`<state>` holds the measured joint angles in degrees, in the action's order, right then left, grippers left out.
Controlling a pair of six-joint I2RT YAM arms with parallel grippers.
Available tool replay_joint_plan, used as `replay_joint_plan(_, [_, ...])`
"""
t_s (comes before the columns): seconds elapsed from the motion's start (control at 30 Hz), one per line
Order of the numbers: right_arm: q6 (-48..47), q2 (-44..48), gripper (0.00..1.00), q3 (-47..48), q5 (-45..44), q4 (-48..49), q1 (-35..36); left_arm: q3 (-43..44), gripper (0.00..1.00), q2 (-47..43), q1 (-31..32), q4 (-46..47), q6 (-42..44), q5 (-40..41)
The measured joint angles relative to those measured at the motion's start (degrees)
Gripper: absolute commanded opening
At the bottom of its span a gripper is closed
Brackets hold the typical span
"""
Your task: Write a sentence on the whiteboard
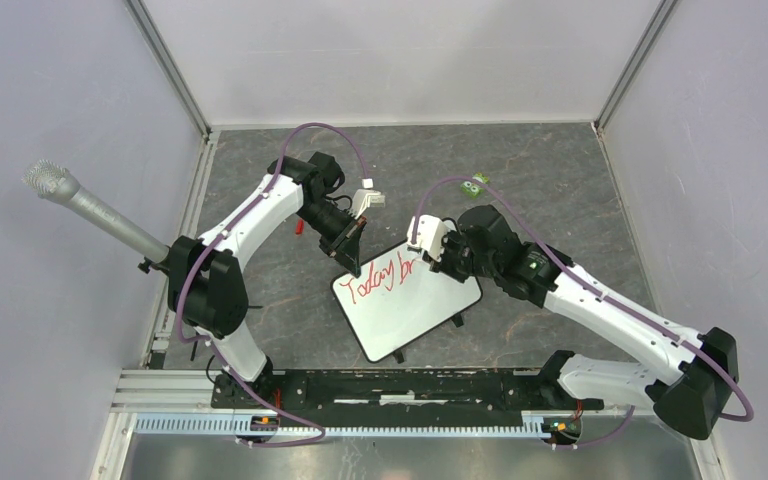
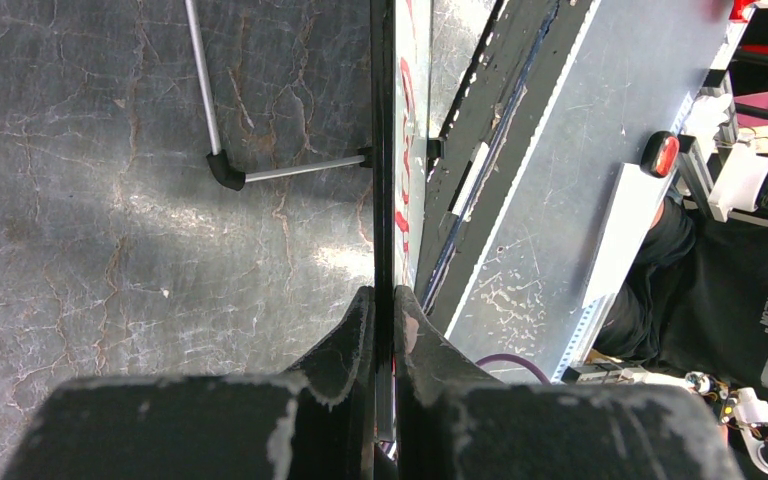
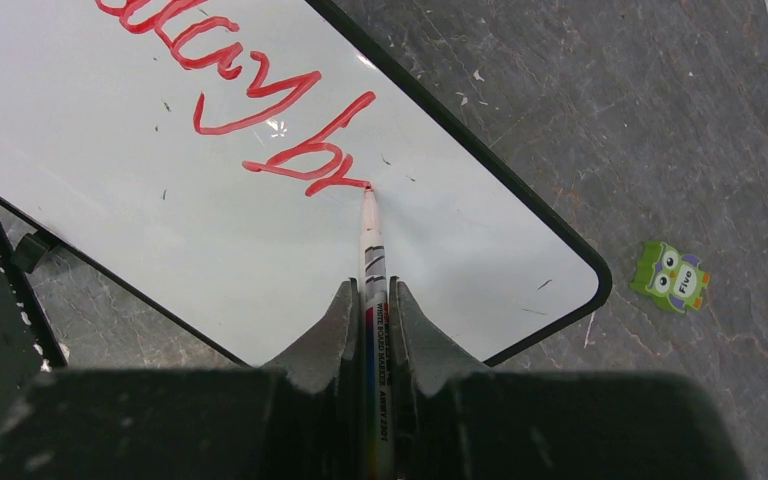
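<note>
The whiteboard [image 1: 415, 310] lies slanted on the dark table in the top view. The sentence [image 1: 380, 277] reads "Today br" in red. My left gripper [image 1: 348, 258] is shut on the board's far left corner. In the left wrist view its jaws [image 2: 384, 300] clamp the board's thin dark rim [image 2: 384, 150], seen edge-on. My right gripper [image 1: 430, 252] is shut on a red-and-white marker pen [image 3: 370, 240]. The pen's tip touches the whiteboard [image 3: 160, 220] at the end of "br" in the sentence [image 3: 260, 110]. My right gripper's jaws [image 3: 371, 295] hold the pen's barrel.
A small green owl figure [image 1: 475, 184] lies on the table beyond the board, also in the right wrist view [image 3: 670, 277]. A grey microphone-like rod [image 1: 90, 205] juts in from the left wall. A small red piece [image 1: 299, 227] lies under my left arm. A metal rail [image 1: 390, 385] runs along the near edge.
</note>
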<state>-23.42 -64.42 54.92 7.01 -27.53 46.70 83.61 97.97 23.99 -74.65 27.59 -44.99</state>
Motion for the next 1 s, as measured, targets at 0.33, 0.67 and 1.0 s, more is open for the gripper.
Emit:
replay_joint_plan(0.33, [-0.04,0.17,0.00,0.00,-1.05,-0.20,0.00,0.00,0.03,0.00,0.00,-0.02,0.00,-0.04])
replay_joint_plan(0.67, [-0.35,-0.13,0.00,0.00,-1.84,0.00,-0.13,0.00,0.02,0.02,-0.02,0.00,0.00,0.04])
replay_joint_plan(1.0, [-0.70,0.28,0.00,0.00,-1.97,0.00,-1.84,0.00,0.02,0.02,-0.02,0.02,0.00,0.04])
